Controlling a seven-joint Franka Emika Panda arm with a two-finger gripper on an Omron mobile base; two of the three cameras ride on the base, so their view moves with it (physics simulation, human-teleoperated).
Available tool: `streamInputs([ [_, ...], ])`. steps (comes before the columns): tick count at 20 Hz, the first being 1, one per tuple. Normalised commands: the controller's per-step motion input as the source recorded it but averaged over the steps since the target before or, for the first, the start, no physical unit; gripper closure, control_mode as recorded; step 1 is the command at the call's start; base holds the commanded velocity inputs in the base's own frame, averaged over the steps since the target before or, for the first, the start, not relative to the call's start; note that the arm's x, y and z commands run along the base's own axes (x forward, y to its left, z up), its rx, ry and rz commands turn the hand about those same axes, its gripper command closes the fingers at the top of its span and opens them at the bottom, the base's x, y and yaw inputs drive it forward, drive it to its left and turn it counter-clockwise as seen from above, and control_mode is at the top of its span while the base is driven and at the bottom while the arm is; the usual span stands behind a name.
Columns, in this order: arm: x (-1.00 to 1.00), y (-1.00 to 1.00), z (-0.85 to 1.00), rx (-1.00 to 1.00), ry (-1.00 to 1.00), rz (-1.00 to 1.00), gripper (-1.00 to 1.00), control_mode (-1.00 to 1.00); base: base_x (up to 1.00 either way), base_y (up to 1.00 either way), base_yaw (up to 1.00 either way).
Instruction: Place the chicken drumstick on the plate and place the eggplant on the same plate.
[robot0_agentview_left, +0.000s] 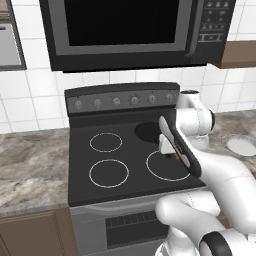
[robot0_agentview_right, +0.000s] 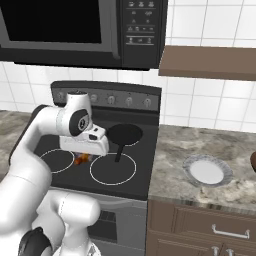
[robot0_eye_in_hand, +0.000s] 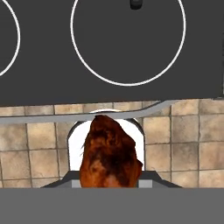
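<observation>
Chicken drumstick (robot0_eye_in_hand: 110, 153), a slim orange-brown piece with a darker reddish end, is clamped between the two dark fingers of the gripper (robot0_agentview_right: 83, 159); in the hand view it fills the lower middle and hides the finger tips, so the jaws are closed on it and not released. In the right base view a small orange part of it shows just under the white hand, above the black glass cooktop (robot0_agentview_right: 125, 180), between the front left and the front right burner rings. I judge that it is held clear of the surface so that it can be carried sideways without dragging. The hand points mostly downward, and its camera sees the front edge of the stove and the tan tiled floor (robot0_eye_in_hand: 183, 144) below. The white arm rises from the base, bends at a dark elbow joint and reaches forward over the front part of the stove, with the wrist folded down. Behind the gripper the black frying pan (robot0_agentview_right: 125, 134) rests on a rear burner, its handle pointing toward the front. The plate (robot0_agentview_right: 206, 171), a shallow round dish with whitish centre and grey rim, lies on the marbled stone worktop (robot0_agentview_right: 200, 145) to the right of the stove, well apart from the gripper and nothing on it yet. So the first step seems half done: the piece is picked, and the arm must swing right to reach the plate. I cannot find the eggplant.
</observation>
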Motion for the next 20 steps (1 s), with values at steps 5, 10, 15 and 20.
streamInputs([
  [5, -0.01, 0.00, 0.00, 0.00, 0.00, 0.00, 1.00, 1.00, -0.29, -0.17, 0.00],
  [10, 0.00, 0.00, 0.00, 0.00, 0.00, 0.00, 1.00, 1.00, -0.82, -0.57, 0.00],
  [15, 0.00, 0.00, 0.00, 0.00, 0.00, 0.00, 1.00, 1.00, -0.34, -0.86, 0.00],
  [20, 0.00, 0.00, 0.00, 0.00, 0.00, 0.00, 1.00, 1.00, 0.00, -0.96, 0.00],
])
